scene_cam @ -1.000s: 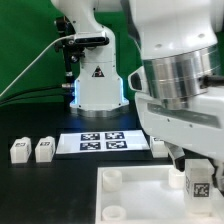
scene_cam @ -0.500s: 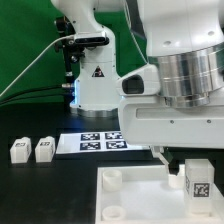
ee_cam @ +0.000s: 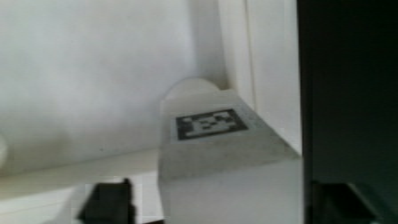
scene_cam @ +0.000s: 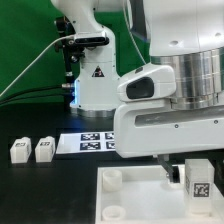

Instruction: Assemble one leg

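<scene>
Leg [ee_cam: 221, 150] filled wrist view, tag up, against tray wall [ee_cam: 267, 60]. Exterior view alone showed two spare legs [scene_cam: 31, 150] on tabletop [scene_cam: 50, 185]. Pincer state: partly open.

Arm's wrist housing [scene_cam: 165, 120] shifted toward ext. view's left, lower.

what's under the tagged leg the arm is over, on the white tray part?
The small white tagged leg stands on the large white square tray-like part, near its corner by the exterior view's right. Whether it sits in a socket is hidden by the leg. The gripper's jaws are partly hidden behind the tagged leg.
</scene>
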Controlling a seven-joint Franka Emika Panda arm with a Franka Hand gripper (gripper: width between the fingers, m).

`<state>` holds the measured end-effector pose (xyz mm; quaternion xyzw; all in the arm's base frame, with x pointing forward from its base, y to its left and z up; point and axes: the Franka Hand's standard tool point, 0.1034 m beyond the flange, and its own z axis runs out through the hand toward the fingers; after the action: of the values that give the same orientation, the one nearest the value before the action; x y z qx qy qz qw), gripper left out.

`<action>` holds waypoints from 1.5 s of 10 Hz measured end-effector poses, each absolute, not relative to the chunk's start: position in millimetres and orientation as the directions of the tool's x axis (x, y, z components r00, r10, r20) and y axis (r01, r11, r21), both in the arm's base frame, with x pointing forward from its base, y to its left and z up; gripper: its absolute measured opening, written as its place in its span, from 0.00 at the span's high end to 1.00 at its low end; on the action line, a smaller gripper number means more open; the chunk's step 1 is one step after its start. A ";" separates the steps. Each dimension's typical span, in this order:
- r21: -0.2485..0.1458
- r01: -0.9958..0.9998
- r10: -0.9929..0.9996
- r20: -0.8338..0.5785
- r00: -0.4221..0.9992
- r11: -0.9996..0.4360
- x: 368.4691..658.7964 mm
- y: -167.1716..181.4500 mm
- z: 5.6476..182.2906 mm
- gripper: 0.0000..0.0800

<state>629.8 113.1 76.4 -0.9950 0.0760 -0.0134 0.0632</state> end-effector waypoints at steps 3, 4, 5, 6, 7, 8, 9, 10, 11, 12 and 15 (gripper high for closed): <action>-0.125 -0.396 -0.397 -0.016 0.918 -0.910 629.5 110.0 75.4 0.63; -0.133 -0.550 -0.549 -0.041 0.835 -0.825 629.7 108.0 75.2 0.63; -0.137 -0.718 -0.718 -0.061 0.693 -0.682 627.9 106.9 74.0 0.63; -0.142 -0.856 -0.854 -0.096 0.512 -0.497 625.5 105.4 73.5 0.63; -0.150 -0.929 -0.924 -0.134 0.357 -0.338 623.9 104.1 72.9 0.63; -0.139 -0.972 -0.961 -0.175 0.214 -0.191 622.2 104.7 72.6 0.63; -0.116 -0.990 -0.976 -0.193 0.100 -0.078 621.3 108.8 72.7 0.63; -0.107 -0.994 -0.978 -0.202 0.047 -0.025 621.1 111.4 72.9 0.63; -0.111 -0.993 -0.977 -0.199 0.070 -0.049 621.1 110.7 72.7 0.63; -0.117 -0.990 -0.975 -0.196 0.104 -0.082 620.7 111.1 72.2 0.53; -0.169 -0.839 -0.838 -0.104 0.536 -0.516 620.7 112.8 72.4 0.21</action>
<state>620.7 112.8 72.4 -0.8707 0.4815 0.0046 0.0998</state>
